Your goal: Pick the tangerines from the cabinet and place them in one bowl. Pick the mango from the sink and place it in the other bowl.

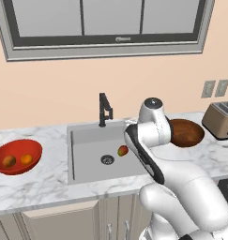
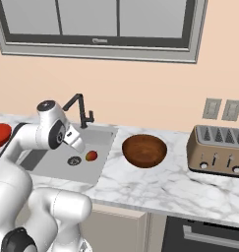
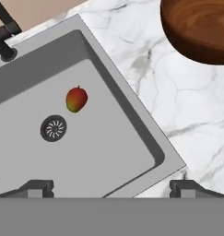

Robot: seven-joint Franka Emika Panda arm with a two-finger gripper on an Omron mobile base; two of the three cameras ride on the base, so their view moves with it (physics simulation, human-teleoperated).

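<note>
The mango, mottled red, yellow and green, lies on the floor of the grey sink beside the round drain. My gripper hangs above the sink's near right corner, open and holding nothing, well apart from the fruit. From the base, the mango sits right of the drain. Two tangerines rest in the red bowl on the counter left of the sink. The dark brown bowl stands empty right of the sink. Cabinet doors show below the counter.
A black faucet rises behind the basin. A steel toaster stands at the far right of the marble counter. My own white arm crosses the sink's right side.
</note>
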